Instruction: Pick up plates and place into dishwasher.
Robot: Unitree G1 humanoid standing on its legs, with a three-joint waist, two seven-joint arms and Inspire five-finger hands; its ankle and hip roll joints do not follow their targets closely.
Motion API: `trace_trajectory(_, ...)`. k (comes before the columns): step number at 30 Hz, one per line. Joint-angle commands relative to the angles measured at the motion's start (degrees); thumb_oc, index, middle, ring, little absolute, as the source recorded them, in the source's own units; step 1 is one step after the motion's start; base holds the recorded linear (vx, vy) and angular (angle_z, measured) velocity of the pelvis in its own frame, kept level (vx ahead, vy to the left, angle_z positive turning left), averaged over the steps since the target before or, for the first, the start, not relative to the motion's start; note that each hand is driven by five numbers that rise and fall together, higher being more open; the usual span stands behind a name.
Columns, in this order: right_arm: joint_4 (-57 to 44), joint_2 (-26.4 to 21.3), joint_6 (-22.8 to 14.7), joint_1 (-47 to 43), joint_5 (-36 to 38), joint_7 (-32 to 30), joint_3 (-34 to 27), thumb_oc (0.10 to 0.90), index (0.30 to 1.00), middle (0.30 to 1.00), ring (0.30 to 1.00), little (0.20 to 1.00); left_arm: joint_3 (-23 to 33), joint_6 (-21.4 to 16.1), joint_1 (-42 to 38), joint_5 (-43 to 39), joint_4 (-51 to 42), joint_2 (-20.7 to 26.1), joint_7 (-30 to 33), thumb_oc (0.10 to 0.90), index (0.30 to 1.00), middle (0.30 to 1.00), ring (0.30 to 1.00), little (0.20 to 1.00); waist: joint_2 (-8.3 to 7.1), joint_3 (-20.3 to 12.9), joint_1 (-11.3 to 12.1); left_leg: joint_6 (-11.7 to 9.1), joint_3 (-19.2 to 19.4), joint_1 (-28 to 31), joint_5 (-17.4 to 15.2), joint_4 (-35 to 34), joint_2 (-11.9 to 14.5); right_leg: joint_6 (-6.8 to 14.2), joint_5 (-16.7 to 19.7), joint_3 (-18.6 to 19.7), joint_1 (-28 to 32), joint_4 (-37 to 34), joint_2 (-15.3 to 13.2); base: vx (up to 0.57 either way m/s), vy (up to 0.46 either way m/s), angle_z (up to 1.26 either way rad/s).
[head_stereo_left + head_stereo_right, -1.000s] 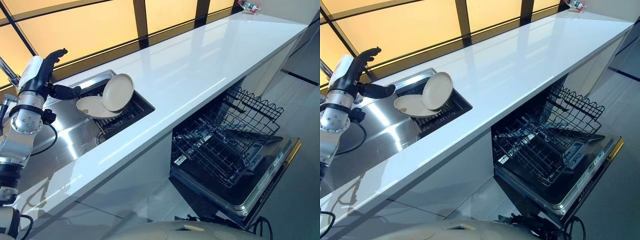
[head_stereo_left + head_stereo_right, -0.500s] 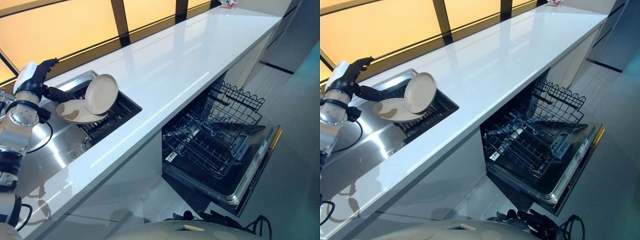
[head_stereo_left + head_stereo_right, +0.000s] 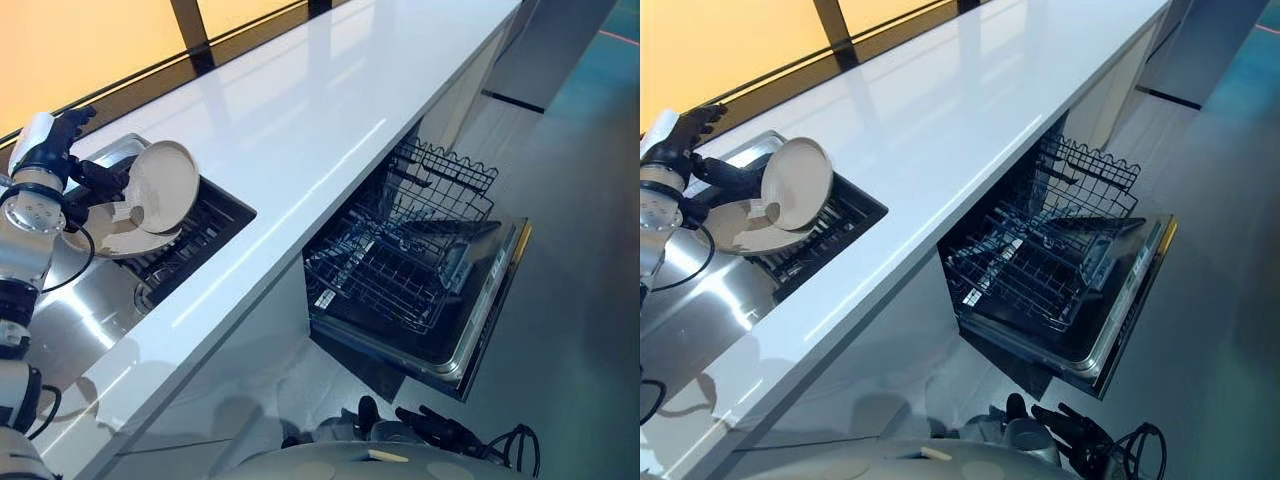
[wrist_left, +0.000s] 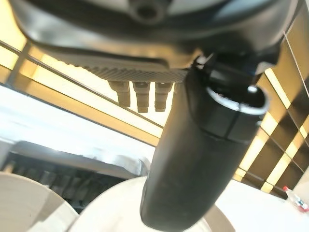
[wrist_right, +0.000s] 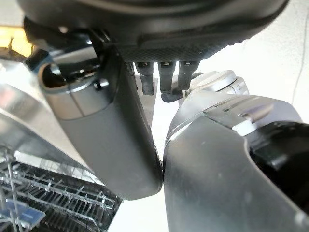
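The left hand (image 3: 62, 150), fingers spread, reaches its thumb to a tilted plate (image 3: 165, 185), seemingly touching it. A second plate (image 3: 120, 238) lies just below. The right hand (image 5: 116, 121) hangs low with straight fingers.

No words, numbers or signs are showing clearly enough to read. A small white tag (image 3: 325, 298) is sitting on the front of the dishwasher rack (image 3: 400, 260), well apart from the left hand (image 3: 60, 165), but its print is too tiny to read.
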Motion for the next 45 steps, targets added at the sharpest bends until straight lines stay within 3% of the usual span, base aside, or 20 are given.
trace_trajectory(1,-0.6,-2.6,0.9,1.9,-0.3,-0.9,0.6,0.800,0.900,0.900,0.900,0.900,0.2,-2.6,-12.9,2.7,1.8,8.2,3.1,0.800,0.900,0.900,0.900,0.900,4.61,-0.1,-1.6,3.9,-1.4,-3.2,-4.4,2.2,-5.4,5.6,-8.4,0.2,-1.5,9.7,1.3,0.09,0.049,-0.06)
trace_trajectory(7,-2.5,-3.0,1.7,3.1,-1.2,-1.2,0.3,0.800,0.900,0.900,0.900,0.900,-1.3,-4.8,-12.8,7.4,1.4,9.0,5.6,0.800,0.900,0.900,0.900,0.900,4.55,0.2,-2.0,4.0,-1.3,-3.8,-4.6,2.4,-5.7,5.7,-8.2,1.0,-2.5,9.8,1.4,0.09,0.050,-0.07)
trace_trajectory(18,-5.6,-3.7,3.5,3.7,-1.8,-1.7,0.4,0.800,0.900,0.900,0.900,0.900,-6.2,-4.4,-14.5,14.8,-1.1,10.2,4.2,0.800,0.900,0.900,0.900,0.900,4.68,0.9,-2.3,4.0,-1.4,-4.4,-4.8,2.7,-5.9,5.8,-7.8,1.2,-3.7,10.3,1.3,0.04,0.024,-0.04)
trace_trajectory(35,-6.1,-4.7,3.5,4.8,-2.5,-1.6,0.1,0.800,0.900,0.900,0.900,0.900,-14.4,-9.0,-20.2,18.1,-0.6,10.3,4.1,0.800,0.900,0.900,0.900,0.900,4.92,2.0,-3.4,3.9,-0.7,-4.8,-5.1,3.2,-5.9,6.2,-7.4,1.3,-5.1,10.6,1.3,0.02,0.006,-0.01)
trace_trajectory(45,-6.8,-5.3,3.6,4.8,-2.4,-1.2,0.4,0.800,0.900,0.900,0.900,0.900,-17.9,-9.3,-23.2,20.4,0.3,9.2,5.0,0.800,0.900,0.900,0.900,0.900,5.10,2.9,-4.1,3.9,-0.4,-5.1,-5.0,3.2,-5.8,6.1,-7.5,1.6,-5.8,10.7,1.5,0.00,0.000,0.00)
